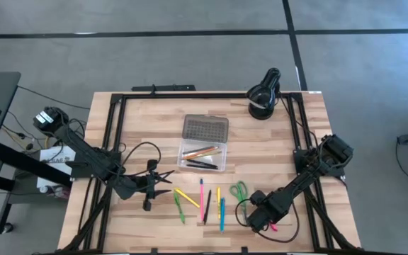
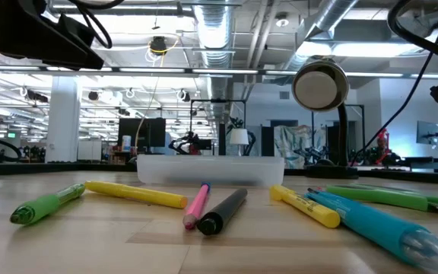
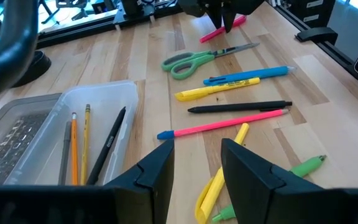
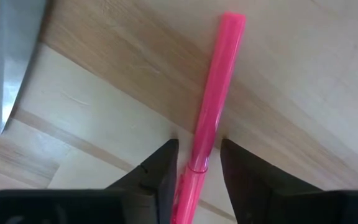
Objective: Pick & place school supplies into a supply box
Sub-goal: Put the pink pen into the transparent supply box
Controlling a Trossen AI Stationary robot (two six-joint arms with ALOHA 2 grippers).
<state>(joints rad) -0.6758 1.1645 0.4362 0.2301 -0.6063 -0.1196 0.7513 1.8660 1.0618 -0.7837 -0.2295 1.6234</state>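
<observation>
Step in hand: we judge that we are picking up the pink marker [image 4: 213,99] with our right gripper [image 4: 197,163], low over the near right part of the table [image 1: 275,152].
Right gripper: its two fingers straddle the pink marker, one on each side, very close to the barrel; we cannot tell whether they already press on it.
Left gripper: the left gripper [image 3: 196,160] hangs with its fingers parted and nothing between them, above the loose pens to the left of the row.
Box: the clear box [image 1: 202,156] sits mid-table with its lid [image 1: 205,128] folded back; an orange pencil [image 3: 74,148], a yellow pencil [image 3: 86,142] and a black pen [image 3: 110,142] already lie inside.
Left on the table: scissors [image 3: 204,58], a blue pen [image 3: 248,76], a yellow highlighter [image 3: 216,91], a thin black pen [image 3: 240,107], a pink pencil [image 3: 224,124], plus a yellow marker [image 3: 219,180] and a green marker [image 3: 294,171] nearer the left gripper.
Doing it well: we should close squarely across the barrel near its middle, lift straight up, and steer clear of the scissor blade [image 4: 14,56] just beside it.
Hard to see: from above the right gripper covers almost all of the pink marker; the wrist view cuts off its lower end, and the table-level view does not show the marker at all.
</observation>
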